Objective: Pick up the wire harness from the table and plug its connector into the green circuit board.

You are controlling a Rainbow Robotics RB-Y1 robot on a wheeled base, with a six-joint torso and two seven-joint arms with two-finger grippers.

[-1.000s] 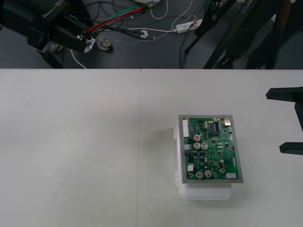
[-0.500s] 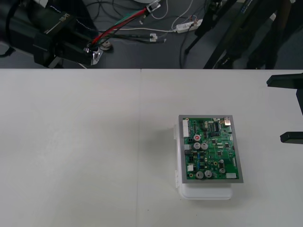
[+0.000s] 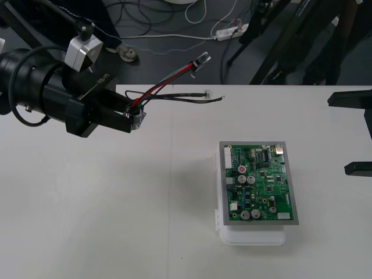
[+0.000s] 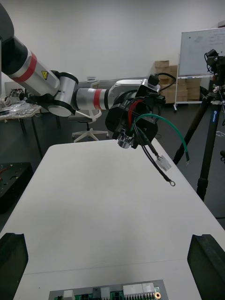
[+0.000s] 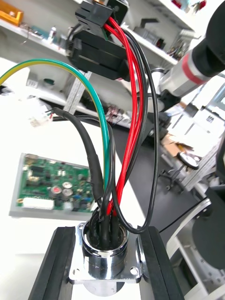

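Note:
My left gripper point(image 3: 132, 118) hangs above the table's far left part, shut on the harness's round metal socket point(image 3: 138, 120). In the left wrist view the flanged socket point(image 5: 105, 262) sits clamped between the two fingers point(image 5: 58, 265), and red and black wires point(image 5: 132, 98) rise from it to a black plug point(image 5: 97, 46). The wires point(image 3: 168, 84) trail toward the far edge. The green circuit board point(image 3: 258, 182) rests on its white base point(image 3: 253, 236) right of centre, apart from the harness. My right gripper point(image 3: 354, 141) waits open at the right edge.
Loose black leads point(image 3: 197, 99) from the harness hang over the table's far edge area. In the right wrist view the left arm point(image 4: 70, 96) holds the harness point(image 4: 136, 131) beyond the board's edge point(image 4: 112, 291). Cables and tripod legs point(image 3: 273, 40) stand on the dark floor.
The left arm has come from over the far floor strip toward me and to the right, over the table, carrying the harness. The right gripper and the board have stayed put.

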